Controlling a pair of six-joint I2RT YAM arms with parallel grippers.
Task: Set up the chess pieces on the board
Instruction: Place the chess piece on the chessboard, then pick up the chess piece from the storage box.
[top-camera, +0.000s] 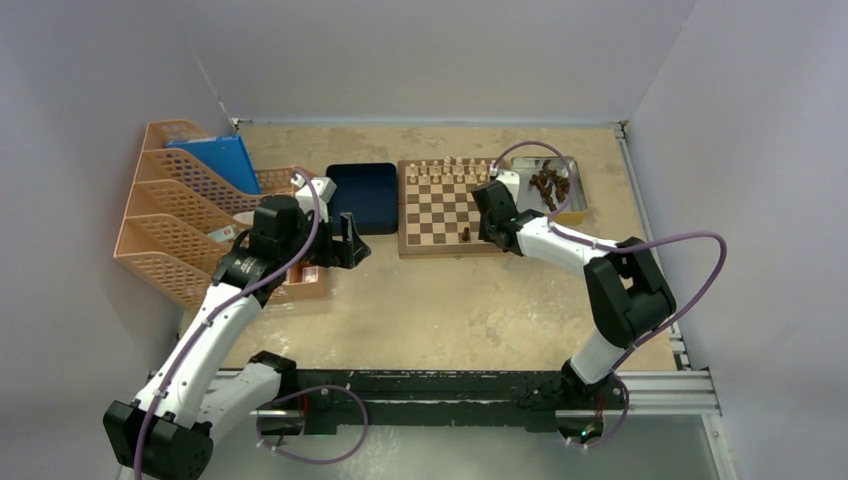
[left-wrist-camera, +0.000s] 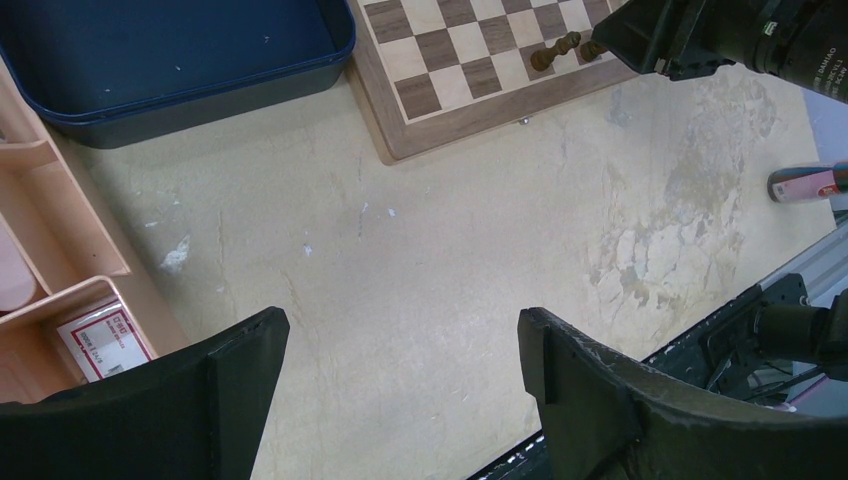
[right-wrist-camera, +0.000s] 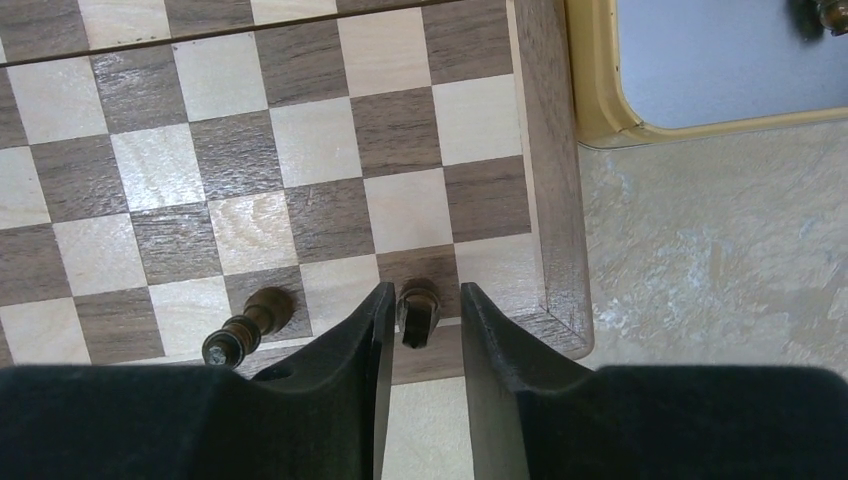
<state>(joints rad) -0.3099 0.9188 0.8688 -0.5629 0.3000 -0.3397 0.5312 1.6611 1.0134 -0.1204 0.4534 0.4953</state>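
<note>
- The left gripper (left-wrist-camera: 400, 335) hangs over the bare table (left-wrist-camera: 450, 260) with its jaws spread wide and nothing between them. It is well apart from the board, on the near side of the dark blue tray (top-camera: 363, 197).
- The board (top-camera: 440, 205) lies between that tray and the silver one. Light pieces (top-camera: 440, 170) line its far edge.
- On the near row, one dark piece (right-wrist-camera: 250, 325) stands on a dark square, two squares left of the one the right arm is working.
- The right gripper (right-wrist-camera: 427, 300) belongs to by far the nearer arm. It straddles a second dark piece (right-wrist-camera: 418, 308) on the dark square next to the near right corner.
- Its jaws are narrowly parted, with a sliver of gap on the right side, so the piece appears to stand free rather than pinched.
- The piece's long axis is upright between the fingers, so a straight rise looks like the safe way off it.
- The fingers hide the piece's base, so whether it sits centred cannot be told.
- More dark pieces (top-camera: 550, 183) lie heaped in the silver tray (top-camera: 577, 168), just right of the board. They are too small to tell their kinds.
</note>
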